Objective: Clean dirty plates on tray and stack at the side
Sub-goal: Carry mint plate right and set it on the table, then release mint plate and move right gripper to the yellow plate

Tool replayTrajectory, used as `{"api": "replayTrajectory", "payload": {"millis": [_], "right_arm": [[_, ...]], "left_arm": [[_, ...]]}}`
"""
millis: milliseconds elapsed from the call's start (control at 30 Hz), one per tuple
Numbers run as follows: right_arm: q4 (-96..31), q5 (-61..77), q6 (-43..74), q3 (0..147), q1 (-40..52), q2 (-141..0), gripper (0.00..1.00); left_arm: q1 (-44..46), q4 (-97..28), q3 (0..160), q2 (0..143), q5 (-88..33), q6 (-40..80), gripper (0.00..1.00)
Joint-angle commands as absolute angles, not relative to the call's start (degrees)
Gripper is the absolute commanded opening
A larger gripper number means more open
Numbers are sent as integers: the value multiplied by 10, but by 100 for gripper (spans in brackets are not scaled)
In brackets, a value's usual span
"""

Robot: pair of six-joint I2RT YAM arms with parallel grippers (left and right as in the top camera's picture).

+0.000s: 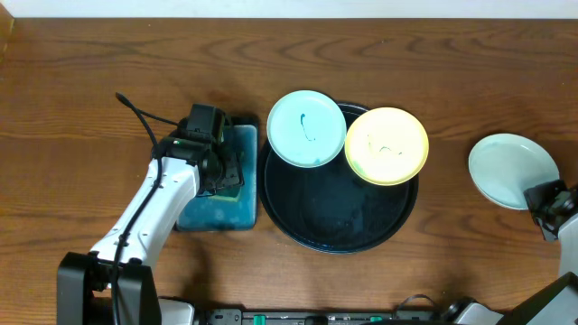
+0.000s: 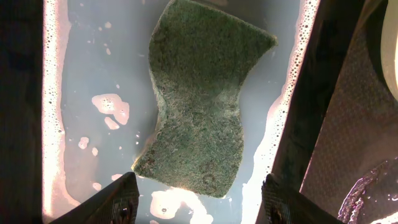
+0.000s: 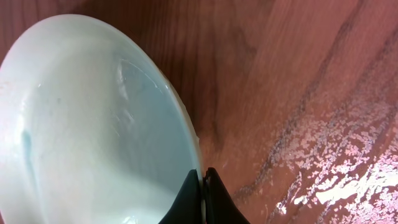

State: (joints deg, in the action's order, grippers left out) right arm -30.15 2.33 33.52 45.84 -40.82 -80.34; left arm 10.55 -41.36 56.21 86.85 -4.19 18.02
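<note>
1. Locate the tray at the centre of the table. Two plates overlap its far rim: the smeared mint plate at 11 o'clock and the yellow plate at 1 o'clock.
2. Locate the side plate held just above the table, well apart from the tray at 3 o'clock. Only a faint teal trace shows on it in the right wrist view. Judge this plate as done and still held over the stacking spot.
3. Check the right claw. Its jaws are pressed together and appear to pinch the side plate's rim at 5 o'clock.
4. Check the left claw. Its jaws are spread above the sponge, touching nothing. The sponge lies in the water of the basin, at the tray's 9 o'clock.
5. Judge progress as about one third. The mint plate shows a dark smear, and the yellow plate shows faint marks. Neither is stacked yet.
6. Note that no brand, label or writing can be read in any view.
</note>
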Motion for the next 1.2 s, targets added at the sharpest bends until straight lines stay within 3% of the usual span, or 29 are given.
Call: {"api": "replayTrajectory", "payload": {"millis": [0, 33, 133, 267, 367, 467, 700, 1033, 1167], "right_arm": [[-300, 33, 343, 457, -413, -803, 1], [-300, 35, 342, 457, -413, -803, 8], [-300, 40, 343, 457, -413, -803, 50], [-293, 74, 343, 457, -412, -803, 72], [-291, 105, 342, 457, -412, -803, 73], [-282, 159, 310, 457, -404, -803, 65], [-252, 241, 228, 457, -326, -803, 64], [-220, 230, 104, 457, -134, -807, 63], [-215, 179, 105, 457, -90, -825, 56]], "left_arm": [[103, -415, 555, 870, -41, 181, 65], [103, -415, 555, 870, -41, 181, 65], [103, -415, 555, 870, -41, 181, 65], [103, -416, 555, 870, -41, 181, 65], [103, -416, 555, 870, -41, 181, 65], [103, -416, 555, 870, -41, 181, 65], [103, -415, 555, 870, -41, 181, 65], [103, -415, 555, 870, -41, 181, 65], [103, -416, 555, 870, -41, 181, 65]]}}
